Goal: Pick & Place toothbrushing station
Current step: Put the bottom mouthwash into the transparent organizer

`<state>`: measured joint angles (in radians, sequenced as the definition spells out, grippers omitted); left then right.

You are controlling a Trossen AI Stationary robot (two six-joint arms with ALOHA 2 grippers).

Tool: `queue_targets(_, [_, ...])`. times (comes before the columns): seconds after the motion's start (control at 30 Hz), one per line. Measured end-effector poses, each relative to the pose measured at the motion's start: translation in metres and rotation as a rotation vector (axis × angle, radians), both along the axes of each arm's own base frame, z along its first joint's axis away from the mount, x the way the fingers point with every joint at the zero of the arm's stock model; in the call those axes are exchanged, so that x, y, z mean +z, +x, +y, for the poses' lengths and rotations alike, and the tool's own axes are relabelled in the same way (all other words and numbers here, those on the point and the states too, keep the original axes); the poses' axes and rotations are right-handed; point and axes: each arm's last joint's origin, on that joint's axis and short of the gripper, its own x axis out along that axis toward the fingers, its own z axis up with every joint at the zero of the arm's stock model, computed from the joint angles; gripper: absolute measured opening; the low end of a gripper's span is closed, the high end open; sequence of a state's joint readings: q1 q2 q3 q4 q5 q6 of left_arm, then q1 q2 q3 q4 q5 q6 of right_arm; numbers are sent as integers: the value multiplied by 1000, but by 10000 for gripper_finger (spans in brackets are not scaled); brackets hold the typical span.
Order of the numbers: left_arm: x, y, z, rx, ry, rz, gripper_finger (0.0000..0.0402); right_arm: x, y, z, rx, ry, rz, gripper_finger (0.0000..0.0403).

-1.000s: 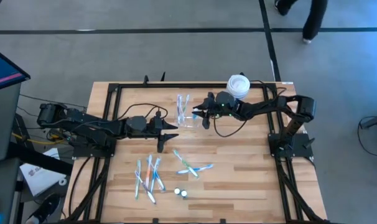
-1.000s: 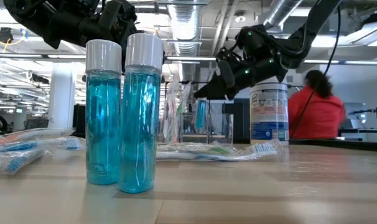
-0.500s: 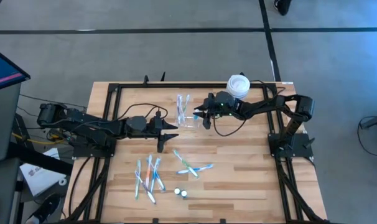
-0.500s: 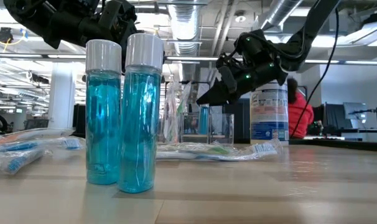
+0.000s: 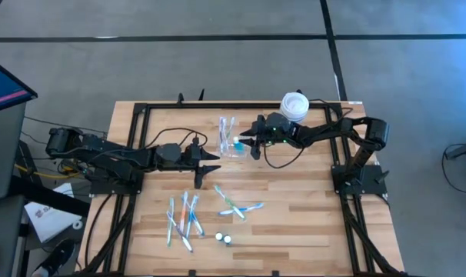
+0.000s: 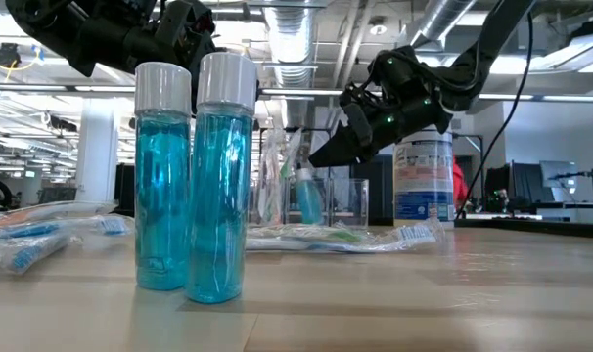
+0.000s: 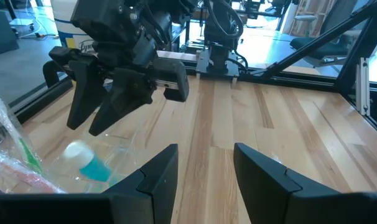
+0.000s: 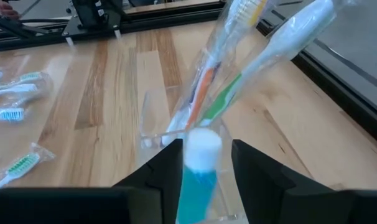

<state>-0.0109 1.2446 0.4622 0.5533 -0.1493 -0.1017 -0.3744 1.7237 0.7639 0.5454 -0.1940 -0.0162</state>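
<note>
Clear plastic boxy organizer (image 5: pixel 231 146) could tip: my right gripper (image 5: pixel 244 143), fingers apart, hovers beside its blue bottle (image 8: pixel 198 176); left gripper (image 5: pixel 214 161) waits, fingers parted.

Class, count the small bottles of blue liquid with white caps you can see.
3: two bottles stand together near the table's front edge; a third bottle sits in the clear organizer.

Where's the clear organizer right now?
In the high view the clear organizer stands at the table's far middle, just in front of the right tool. It holds wrapped toothbrushes and a small blue bottle; the white jar stands farther right.
</note>
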Motion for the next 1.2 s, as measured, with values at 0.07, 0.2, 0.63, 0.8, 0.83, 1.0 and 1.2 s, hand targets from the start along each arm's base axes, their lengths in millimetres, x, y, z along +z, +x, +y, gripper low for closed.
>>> queue_targets(0.07, [0, 0, 0, 0, 0, 0, 149, 0, 0, 0, 0, -2, -1, 131])
queue_targets(0.2, [0, 0, 0, 0, 0, 0, 149, 0, 0, 0, 0, -2, 0, 128])
queue_targets(0.63, [0, 0, 0, 0, 0, 0, 149, 0, 1, 4, 12, -1, 1, 123])
queue_targets(0.8, [0, 0, 0, 0, 0, 0, 149, -1, 1, 4, 7, 4, 15, 122])
queue_targets(0.83, [0, 0, 0, 0, 0, 0, 149, -1, 1, 4, 6, 3, 15, 122])
queue_targets(1.0, [0, 0, 0, 0, 0, 0, 149, -1, 1, 5, 2, 17, 13, 122])
queue_targets(1.2, [0, 0, 0, 0, 0, 0, 149, 0, 6, 20, 49, 16, 10, 122])
